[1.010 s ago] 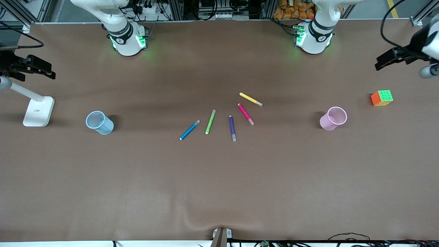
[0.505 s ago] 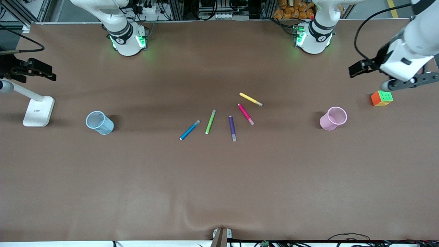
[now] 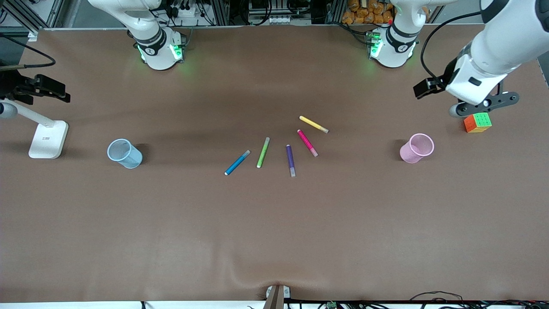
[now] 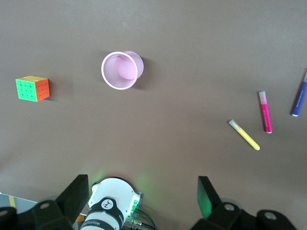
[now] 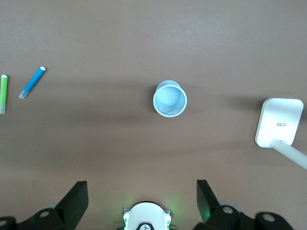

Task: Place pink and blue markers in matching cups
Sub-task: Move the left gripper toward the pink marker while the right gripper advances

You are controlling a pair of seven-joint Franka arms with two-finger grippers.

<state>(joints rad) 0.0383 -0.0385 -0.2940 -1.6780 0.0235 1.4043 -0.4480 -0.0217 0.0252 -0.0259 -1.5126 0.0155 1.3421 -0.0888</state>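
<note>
My left gripper (image 4: 142, 201) spread wide above the pink cup (image 4: 122, 70), pink marker (image 4: 265, 111) well off; right gripper (image 5: 142, 201) wide over the blue cup (image 5: 170, 98).

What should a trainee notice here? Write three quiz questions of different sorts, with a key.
1. True or false: the pink marker already lies in the pink cup.
2. Which marker lies closest to the blue cup? A purple; B the blue marker; C yellow.
3. Fill in: the left gripper hangs over the table by the puzzle cube, the right gripper by the white stand; both have their jaws ____.
Key: 1 false; 2 B; 3 open.
</note>
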